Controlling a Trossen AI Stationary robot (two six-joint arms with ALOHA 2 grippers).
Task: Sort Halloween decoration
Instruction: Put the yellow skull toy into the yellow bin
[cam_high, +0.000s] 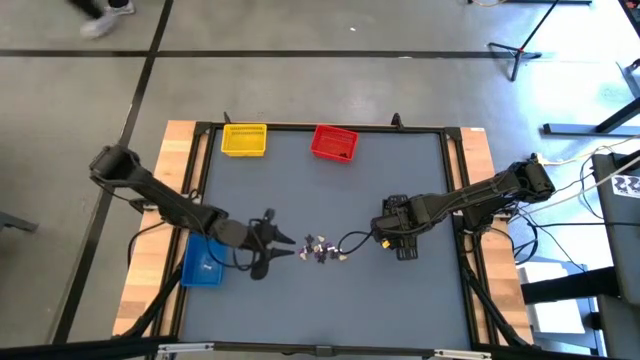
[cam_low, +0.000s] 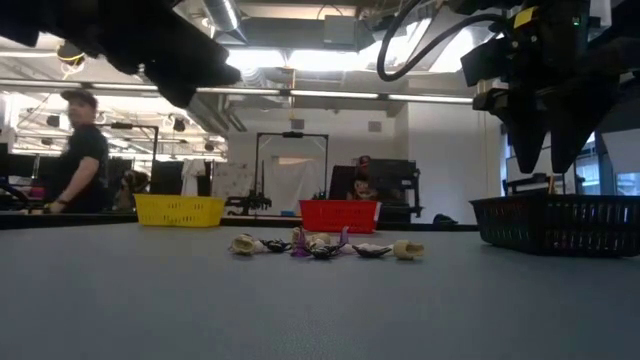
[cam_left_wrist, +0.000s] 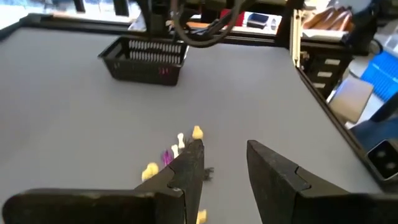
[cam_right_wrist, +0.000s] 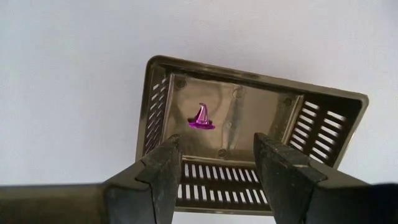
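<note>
Several tiny trinkets (cam_high: 322, 250) heaped loosely at mid-bench (cam_high: 300, 190), between the two arms: pale tan lumps, dark flat pieces, purple bits, a few white ones, all far smaller than any bin. Seen level across the bench, strung in a short row (cam_low: 325, 246) (tan at both ends, purple and dark in the middle). One more, a purple witch-hat shape (cam_right_wrist: 201, 117), lying alone on the floor of the black bin (cam_right_wrist: 249, 143), flat on its side. Right jaws (cam_right_wrist: 214, 165) hanging directly over that black bin, spread wide, nothing between them. Left jaws (cam_left_wrist: 224, 171) poised just beside the heap, on its left as seen from above, also parted with a clear gap and holding nothing; a few tan and purple trinkets showing just past the fingertips. Yellow bin (cam_high: 244, 139) and red bin (cam_high: 334, 143) at the far edge, side by side; blue bin (cam_high: 201, 262) at the left edge under the left arm. Person (cam_low: 80, 150) standing in the room beyond.
</note>
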